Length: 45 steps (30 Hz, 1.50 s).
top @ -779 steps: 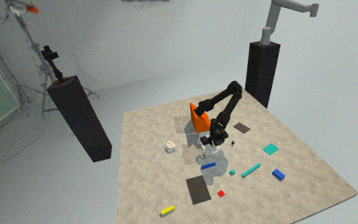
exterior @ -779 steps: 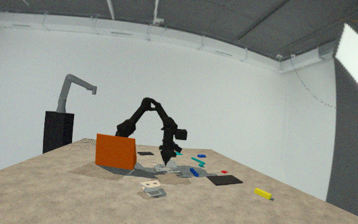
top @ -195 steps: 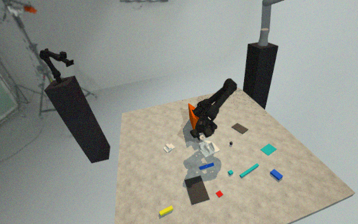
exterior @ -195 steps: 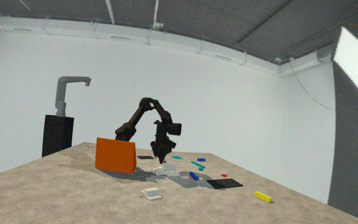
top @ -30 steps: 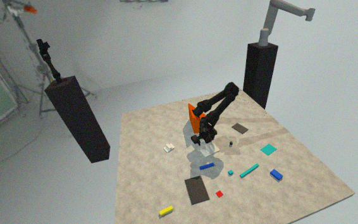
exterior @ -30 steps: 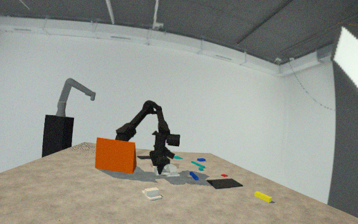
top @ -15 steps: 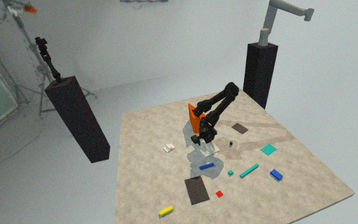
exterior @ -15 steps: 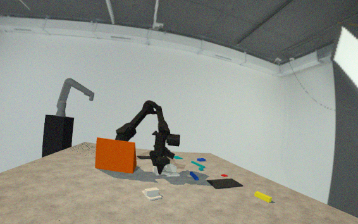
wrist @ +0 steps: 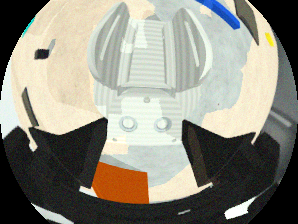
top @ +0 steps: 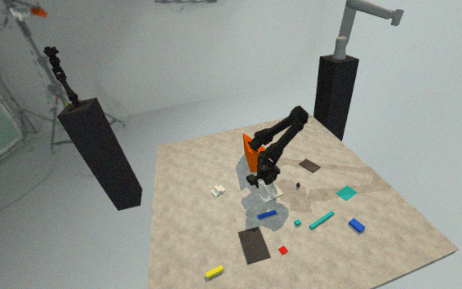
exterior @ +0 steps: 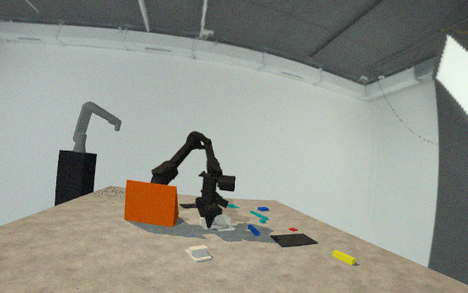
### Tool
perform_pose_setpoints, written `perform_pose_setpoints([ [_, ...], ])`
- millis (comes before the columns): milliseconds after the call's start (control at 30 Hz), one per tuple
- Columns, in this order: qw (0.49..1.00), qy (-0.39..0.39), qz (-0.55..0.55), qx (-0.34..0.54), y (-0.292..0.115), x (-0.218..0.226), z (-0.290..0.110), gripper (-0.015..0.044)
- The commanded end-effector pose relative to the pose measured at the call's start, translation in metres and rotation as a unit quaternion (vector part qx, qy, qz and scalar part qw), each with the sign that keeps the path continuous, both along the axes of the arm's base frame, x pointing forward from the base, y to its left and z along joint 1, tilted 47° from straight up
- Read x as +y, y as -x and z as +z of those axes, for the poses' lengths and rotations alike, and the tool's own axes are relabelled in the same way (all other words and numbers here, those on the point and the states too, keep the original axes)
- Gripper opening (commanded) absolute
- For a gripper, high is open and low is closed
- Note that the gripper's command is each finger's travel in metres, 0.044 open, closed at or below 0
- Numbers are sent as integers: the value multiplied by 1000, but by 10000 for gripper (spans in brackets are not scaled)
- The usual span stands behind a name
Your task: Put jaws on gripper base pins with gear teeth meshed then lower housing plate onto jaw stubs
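The pale grey gripper base [wrist: 148, 62] [top: 274, 196] [exterior: 226, 228] stands on the table. Two curved jaws, the left one [wrist: 107, 50] and the right one [wrist: 194, 50], stand on either side of its ribbed middle in the wrist view. The housing plate [wrist: 146, 111] lies across their near ends, with two round stub ends showing in its holes. It looks roughly level; any small gap underneath and the gear teeth are hidden. My gripper [wrist: 144, 120] [exterior: 209, 224] points down and is shut on the housing plate, one finger at each side edge.
An orange wedge [top: 250, 157] [exterior: 150, 203] stands close behind my hand. A blue bar [top: 267, 215] [exterior: 253, 230] and a dark flat plate [top: 254, 246] [exterior: 293, 240] lie in front. A small cream block [top: 218, 190] [exterior: 199, 252] and a small black piece [top: 298, 185] lie on opposite sides.
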<state>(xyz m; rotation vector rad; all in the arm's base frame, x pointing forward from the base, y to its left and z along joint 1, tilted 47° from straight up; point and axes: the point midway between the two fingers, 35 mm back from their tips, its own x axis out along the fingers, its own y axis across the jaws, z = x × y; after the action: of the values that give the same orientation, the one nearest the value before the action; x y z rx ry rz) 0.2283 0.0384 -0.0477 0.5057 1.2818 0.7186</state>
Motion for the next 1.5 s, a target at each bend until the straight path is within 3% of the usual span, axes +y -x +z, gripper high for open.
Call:
perform_pose_setpoints([
  [0, 1000, 0, -1, 1, 0, 0, -1, 351],
  [367, 1000, 0, -1, 1, 0, 0, -1, 351],
  [500, 1000, 0, 0, 0, 0, 0, 0, 440],
  [1000, 1000, 1, 0, 0, 0, -4, 2, 440],
  [1300, 1000, 3, -1, 2, 8, -52, 47, 440],
  [1467, 1000, 2, 0, 2, 10, -56, 51, 440],
])
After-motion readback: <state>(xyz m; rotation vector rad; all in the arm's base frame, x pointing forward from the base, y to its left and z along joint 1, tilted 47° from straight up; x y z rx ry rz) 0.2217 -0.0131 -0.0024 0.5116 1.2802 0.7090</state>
